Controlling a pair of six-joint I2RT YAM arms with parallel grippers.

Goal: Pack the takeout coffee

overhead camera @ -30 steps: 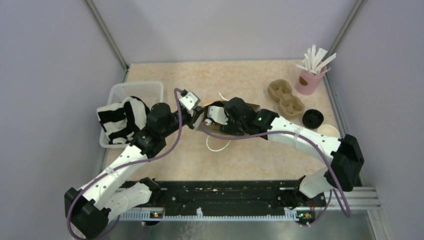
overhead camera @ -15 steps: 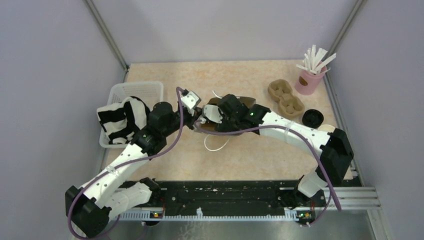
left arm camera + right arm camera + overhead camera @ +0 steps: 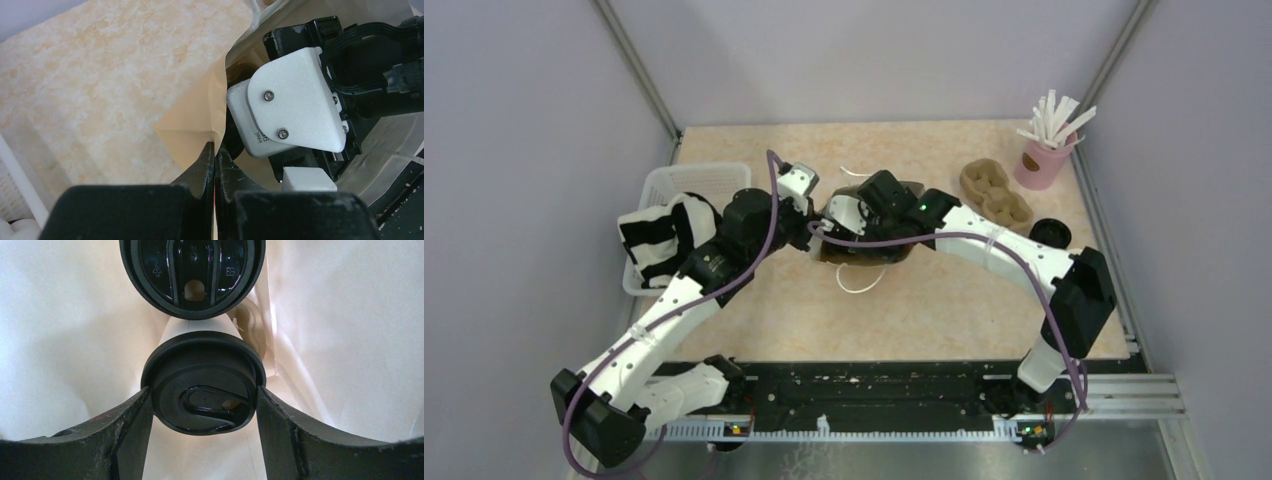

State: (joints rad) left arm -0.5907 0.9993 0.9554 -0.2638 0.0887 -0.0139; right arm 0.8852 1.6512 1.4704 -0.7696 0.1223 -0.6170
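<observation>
Takeout coffee cup (image 3: 202, 365), clamped in the right gripper (image 3: 202, 395), sits inside the brown paper bag (image 3: 75, 340) beside a second lidded cup (image 3: 192, 275) already packed; the left gripper (image 3: 215, 152) pinches the bag's edge, and release appears to be the remaining step.

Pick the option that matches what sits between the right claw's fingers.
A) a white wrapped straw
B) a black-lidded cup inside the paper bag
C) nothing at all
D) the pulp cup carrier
B: in the right wrist view the right claw has its fingers against both sides of a lidded cup, with the paper bag walling it in and a second lidded cup beyond it.
</observation>
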